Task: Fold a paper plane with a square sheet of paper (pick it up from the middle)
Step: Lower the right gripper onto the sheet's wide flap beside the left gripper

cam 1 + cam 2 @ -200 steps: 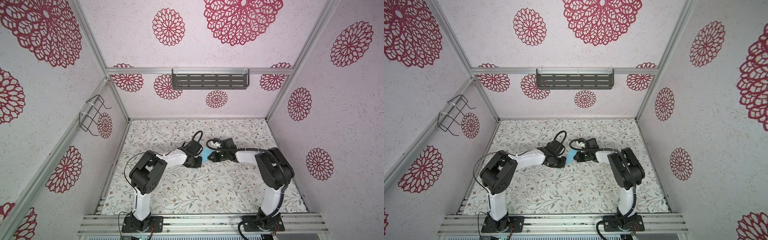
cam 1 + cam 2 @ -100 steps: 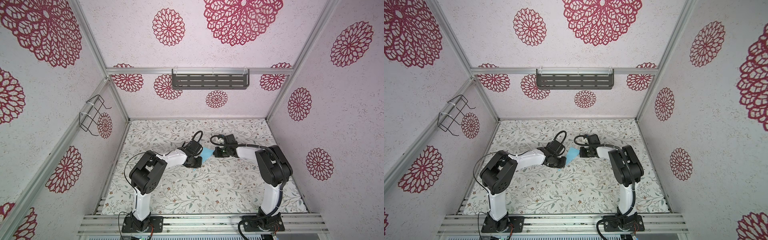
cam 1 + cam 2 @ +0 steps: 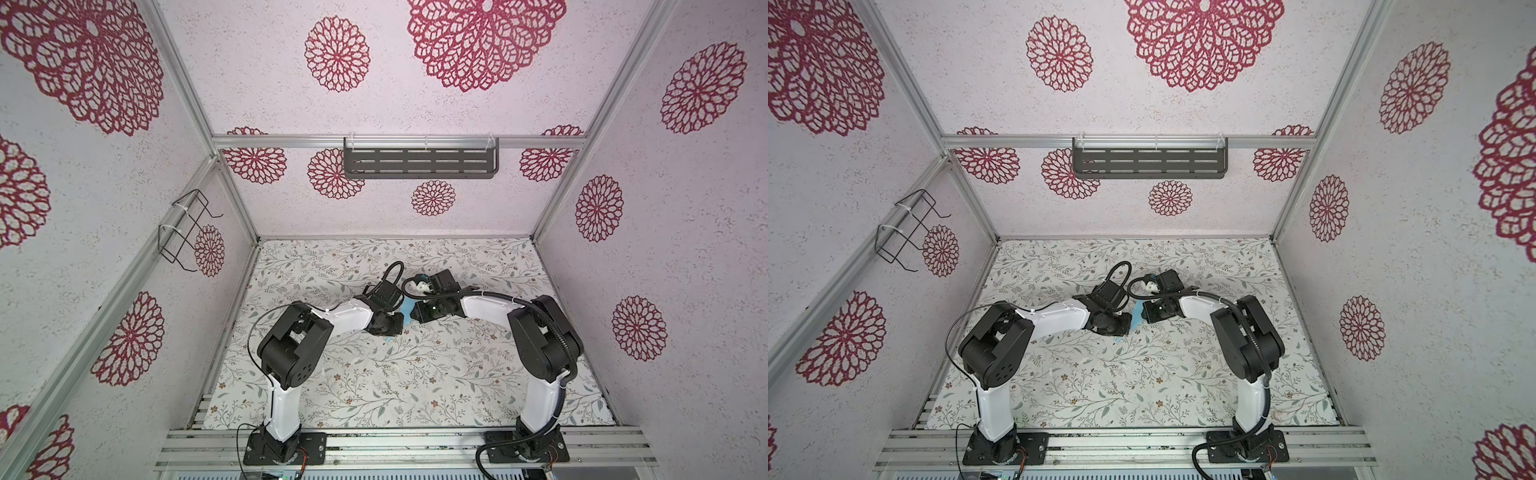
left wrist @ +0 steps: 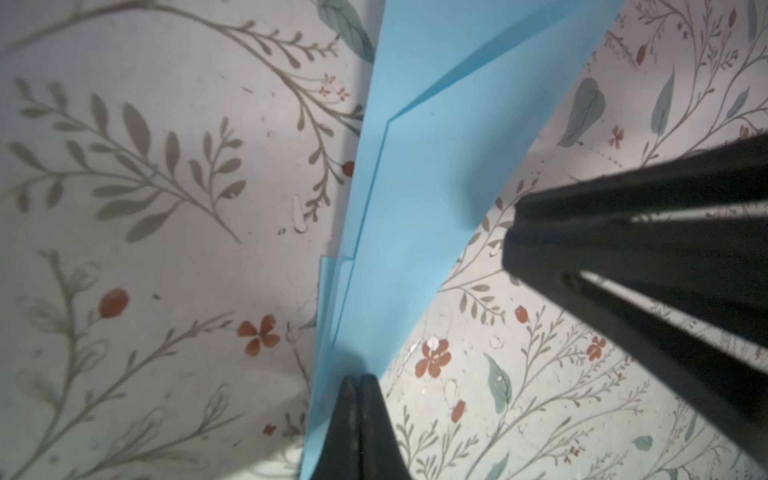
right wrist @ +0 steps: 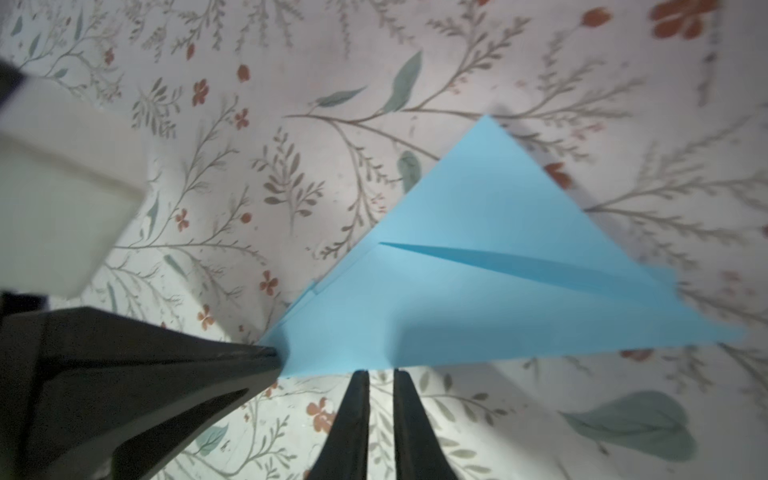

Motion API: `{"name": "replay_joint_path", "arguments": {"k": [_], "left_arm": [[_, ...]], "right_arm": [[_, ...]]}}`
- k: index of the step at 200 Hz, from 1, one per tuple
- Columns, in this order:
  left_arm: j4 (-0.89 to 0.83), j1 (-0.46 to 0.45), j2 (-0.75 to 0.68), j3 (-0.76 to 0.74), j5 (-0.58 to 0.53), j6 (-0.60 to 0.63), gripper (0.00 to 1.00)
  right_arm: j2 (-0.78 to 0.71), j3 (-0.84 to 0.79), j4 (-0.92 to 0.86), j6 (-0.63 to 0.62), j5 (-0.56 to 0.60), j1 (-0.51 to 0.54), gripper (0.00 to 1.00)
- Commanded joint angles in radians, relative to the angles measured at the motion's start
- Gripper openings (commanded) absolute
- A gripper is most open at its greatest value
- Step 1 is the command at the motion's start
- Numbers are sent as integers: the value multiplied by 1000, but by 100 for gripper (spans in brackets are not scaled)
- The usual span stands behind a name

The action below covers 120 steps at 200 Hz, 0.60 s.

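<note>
Left gripper (image 4: 355,384): we see its jaws pressed together, pinching the narrow end of the light-blue paper plane (image 5: 498,299). Right gripper (image 5: 380,376): jaws slightly apart, tips just at the plane's long edge, only floral mat (image 5: 291,124) showing in the gap. We read the plane as part-folded with layered flaps, throwing a shadow on the mat, mid-table between the two grippers in both top views.

No text, label, brand, number or sign can be read in any of the views
</note>
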Motion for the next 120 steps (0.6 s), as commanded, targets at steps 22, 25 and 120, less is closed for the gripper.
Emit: {"name": "replay_joint_path", "arguments": {"k": [22, 25, 120], "left_arm": [[-65, 3, 42, -59, -9, -19, 0], [-65, 3, 42, -59, -9, -18, 0], [-129, 4, 14, -59, -34, -15, 0]], "right_arm": [[36, 44, -2, 12, -57, -5, 16], [39, 44, 1, 13, -57, -5, 16], [124, 85, -64, 68, 58, -23, 14]]}}
